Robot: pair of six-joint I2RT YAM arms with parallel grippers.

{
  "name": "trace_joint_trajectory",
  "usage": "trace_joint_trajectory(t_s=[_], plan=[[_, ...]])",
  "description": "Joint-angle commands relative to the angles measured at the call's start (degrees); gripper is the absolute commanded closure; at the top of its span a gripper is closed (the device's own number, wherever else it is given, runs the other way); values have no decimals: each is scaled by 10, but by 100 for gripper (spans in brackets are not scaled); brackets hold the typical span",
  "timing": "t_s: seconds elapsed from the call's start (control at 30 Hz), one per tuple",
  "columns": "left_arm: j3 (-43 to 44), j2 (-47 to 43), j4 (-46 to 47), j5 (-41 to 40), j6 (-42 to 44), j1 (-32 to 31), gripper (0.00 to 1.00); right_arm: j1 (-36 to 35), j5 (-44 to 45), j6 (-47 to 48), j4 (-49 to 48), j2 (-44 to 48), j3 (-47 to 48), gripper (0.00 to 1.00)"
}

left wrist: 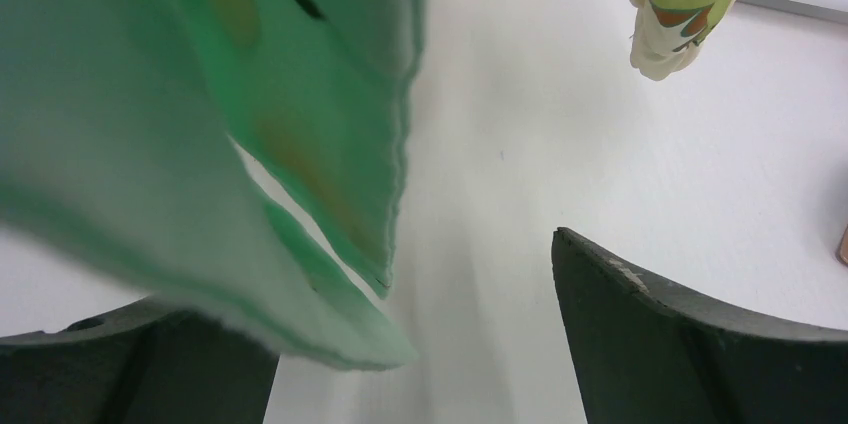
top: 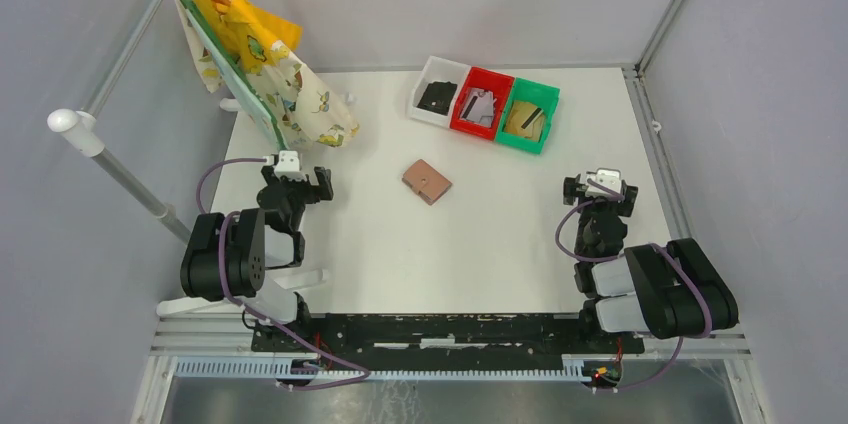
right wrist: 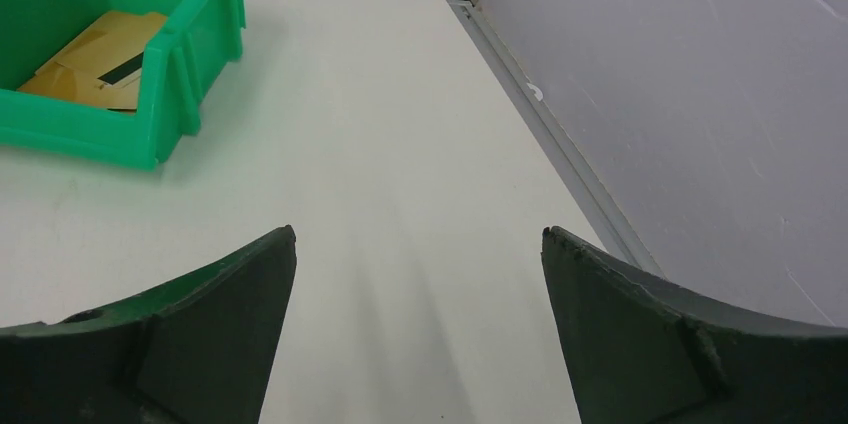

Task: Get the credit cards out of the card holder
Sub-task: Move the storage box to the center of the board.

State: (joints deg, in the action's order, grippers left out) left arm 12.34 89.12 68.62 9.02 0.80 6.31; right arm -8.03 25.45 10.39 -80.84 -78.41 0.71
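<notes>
Lying folded shut mid-counter (top: pixel 480 244), the brown card holder (top: pixel 427 181) sits between the left claw (top: pixel 297 182) and the right claw (top: pixel 601 194), both spread wide, empty, well apart from it.

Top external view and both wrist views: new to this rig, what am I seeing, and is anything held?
The top view looks down on two arms at the near edge of the table. Each wrist view looks out between that arm's dark fingers. The left pincer and right pincer are open and empty. The brown card holder lies folded shut mid-table; beyond it stand a white bin, red bin and green bin. Patterned cloth hangs near the left arm, crowding its view.
</notes>
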Motion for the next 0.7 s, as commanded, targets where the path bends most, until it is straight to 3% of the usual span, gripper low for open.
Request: trace_joint_trajectory(t_s=[0.0, 0.3, 0.43, 0.57, 0.67], plan=[[9, -1, 13, -8, -6, 0, 0, 5, -8, -9, -11, 1, -65, 2], [5, -12, 13, 1, -6, 2, 0, 8, -10, -12, -10, 2, -65, 2], [50, -57, -115, 20, -13, 15, 0, -7, 3, 4, 6, 52, -73, 2], [177, -98, -382, 72, 22, 32, 0, -30, 82, -76, 320, 167, 39, 2], [269, -107, -539, 111, 64, 36, 0, -30, 47, -146, 454, 202, 114, 2]])
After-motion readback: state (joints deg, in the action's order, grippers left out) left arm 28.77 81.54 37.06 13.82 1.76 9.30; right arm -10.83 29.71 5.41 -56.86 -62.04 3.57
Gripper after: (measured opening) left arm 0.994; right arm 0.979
